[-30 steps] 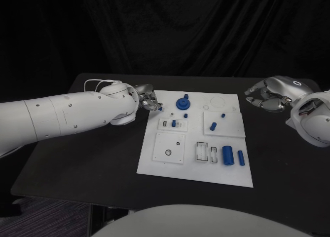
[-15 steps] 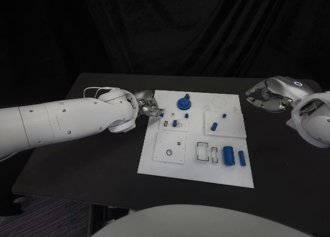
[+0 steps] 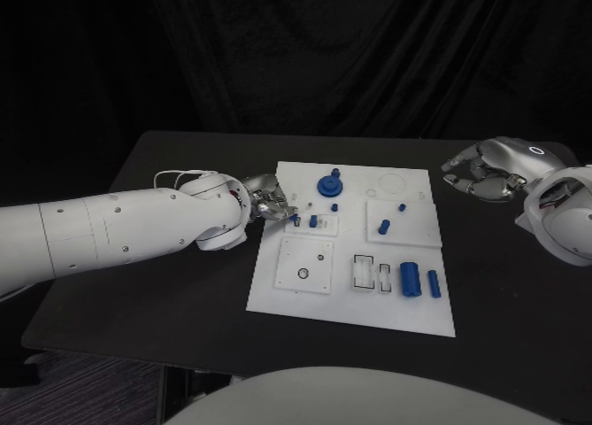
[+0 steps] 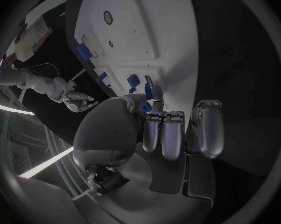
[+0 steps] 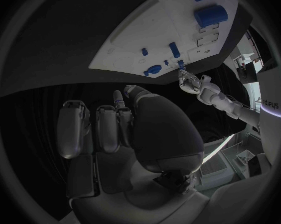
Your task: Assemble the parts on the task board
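Observation:
The white task board lies in the middle of the black table. On it stand a blue round knob, small blue pegs and two blue cylinders near the right edge. My left hand is at the board's left edge, beside a small inset plate. It pinches a small blue part between thumb and fingers, just above the board. My right hand hovers off the board's back right corner with its fingers curled in; nothing shows in them.
A square plate with a round hole and two rectangular slots sit on the board's near half. Bare black table lies left and right of the board. The left forearm covers the table's left side.
My left hand has moved along the board's left edge toward the robot, carrying the small blue part closer to the inset plate. The right hand has stayed put.

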